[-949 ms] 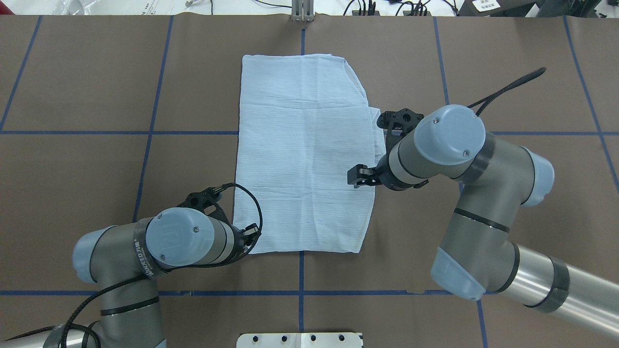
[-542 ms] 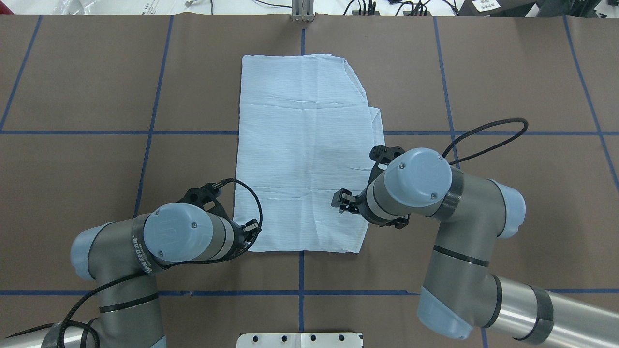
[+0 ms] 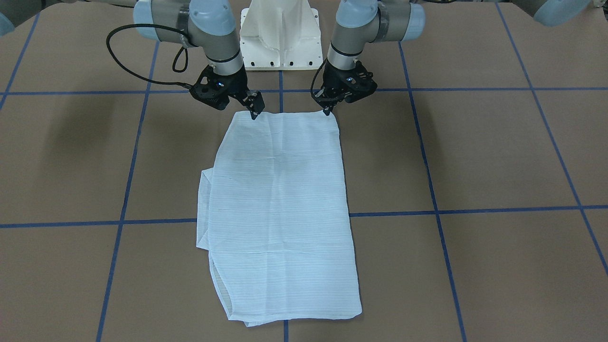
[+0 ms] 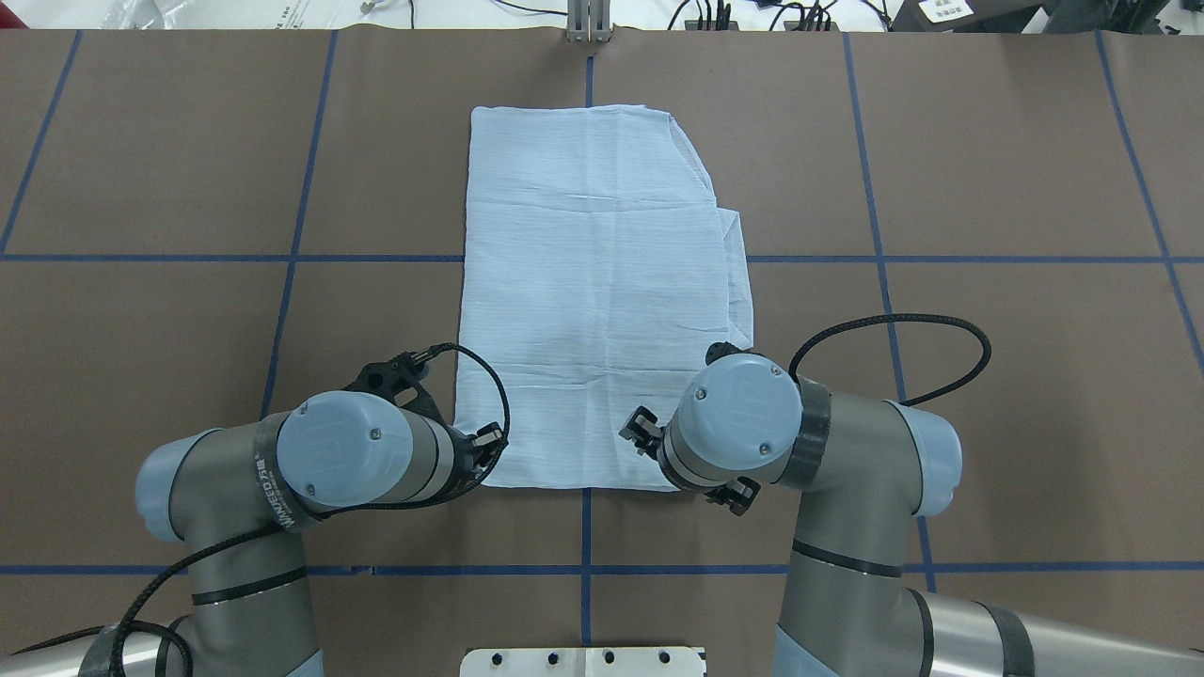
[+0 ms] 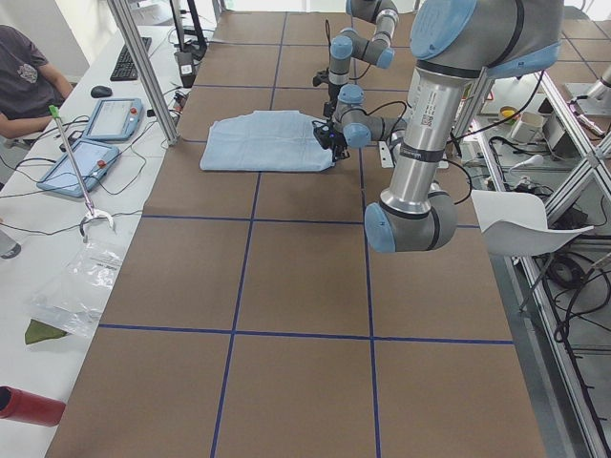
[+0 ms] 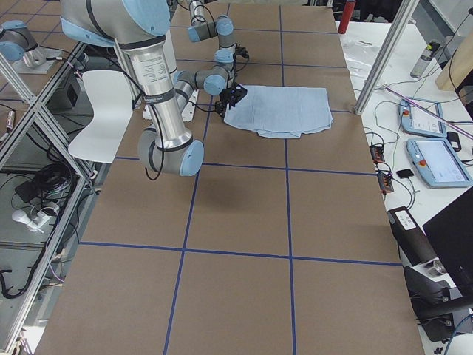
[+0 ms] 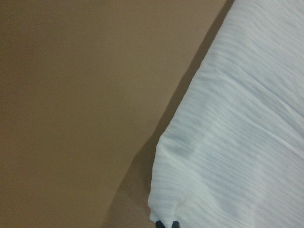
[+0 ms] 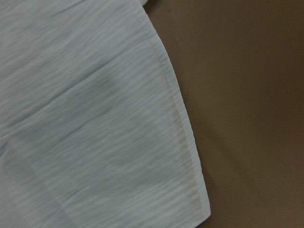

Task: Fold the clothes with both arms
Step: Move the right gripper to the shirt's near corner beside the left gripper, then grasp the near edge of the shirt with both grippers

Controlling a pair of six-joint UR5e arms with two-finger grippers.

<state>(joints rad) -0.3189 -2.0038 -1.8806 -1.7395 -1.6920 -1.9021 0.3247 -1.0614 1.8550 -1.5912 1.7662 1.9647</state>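
shirt: light-blue shirt (image 4: pixel 593 282) lies flat on the brown table (image 4: pixel 988 141), folded to a long panel that runs away from the robot. Its near hem sits right under both wrists.
left gripper: left gripper (image 3: pixel 327 112) is at the near-left corner. The wrist view shows the fingertips (image 7: pixel 166 224) almost together with the cloth corner running into them, which reads as pinched on the shirt.
right gripper: right gripper (image 3: pixel 254 113) is down at the near-right corner, tips at the hem line. Its wrist view shows only hem and corner, no fingers, so I can't tell how far open it is or whether it has cloth.
step: my read is securing both near corners before carrying the hem over to the far end.
how: confirm the right pinch takes every layer at the corner. Lift both arms together at equal height. Keep the hem taut between them but not stretched. Travel straight along the long axis and lay it down square on the far edge.
risk: thin fabric, so a shallow bite will likely slip. The extra flap (image 4: pixel 736 273) poking out on the robot's right side could drag and skew the fold.
hidden: no collar, buttons or sleeves show. The overhead view has the wrists covering both corners. The side views are too small to judge contact.
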